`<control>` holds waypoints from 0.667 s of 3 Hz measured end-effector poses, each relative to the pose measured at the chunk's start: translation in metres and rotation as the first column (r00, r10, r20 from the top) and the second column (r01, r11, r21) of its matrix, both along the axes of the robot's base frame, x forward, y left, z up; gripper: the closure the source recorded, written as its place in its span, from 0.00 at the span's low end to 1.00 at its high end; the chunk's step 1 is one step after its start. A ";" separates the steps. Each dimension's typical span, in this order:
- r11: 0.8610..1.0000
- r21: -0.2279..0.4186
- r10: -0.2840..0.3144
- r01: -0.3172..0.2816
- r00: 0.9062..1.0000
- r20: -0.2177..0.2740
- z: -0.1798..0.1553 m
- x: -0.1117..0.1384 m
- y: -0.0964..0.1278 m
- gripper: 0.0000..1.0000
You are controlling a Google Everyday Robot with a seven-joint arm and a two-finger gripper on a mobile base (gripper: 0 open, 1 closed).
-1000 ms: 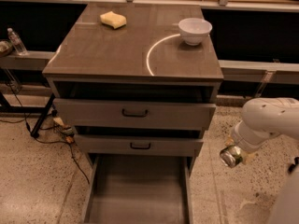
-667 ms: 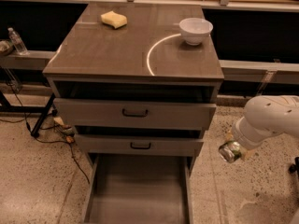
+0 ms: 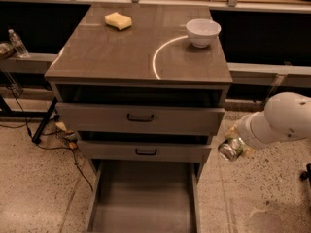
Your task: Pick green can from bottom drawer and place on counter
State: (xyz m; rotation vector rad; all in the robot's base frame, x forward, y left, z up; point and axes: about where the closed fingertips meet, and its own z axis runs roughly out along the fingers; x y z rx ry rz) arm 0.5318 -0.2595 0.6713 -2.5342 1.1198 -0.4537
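The green can (image 3: 231, 148) hangs in the air to the right of the cabinet, level with the middle drawer, its silver top facing the camera. My gripper (image 3: 237, 144) is at the end of the white arm (image 3: 284, 120) and is shut on the can; its fingers are mostly hidden behind it. The bottom drawer (image 3: 143, 200) is pulled fully out, and its flat grey floor is bare. The counter (image 3: 126, 50) with the white arc lies above and to the left of the can.
A white bowl (image 3: 203, 31) stands at the counter's back right and a yellow sponge (image 3: 118, 20) at the back left. The top drawer (image 3: 141, 117) and the middle drawer (image 3: 146, 151) stand partly open. A water bottle (image 3: 17, 42) is on the left ledge. Cables (image 3: 63, 135) lie on the floor at the left.
The arm has lifted the can a little upward and to the left, closer to the cabinet's right side. Nothing else has moved.
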 end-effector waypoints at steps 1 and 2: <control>0.999 0.002 0.047 -0.047 0.994 0.102 0.046 0.000 0.008 1.00; 0.996 0.009 0.080 -0.083 0.978 0.192 0.085 0.004 0.018 1.00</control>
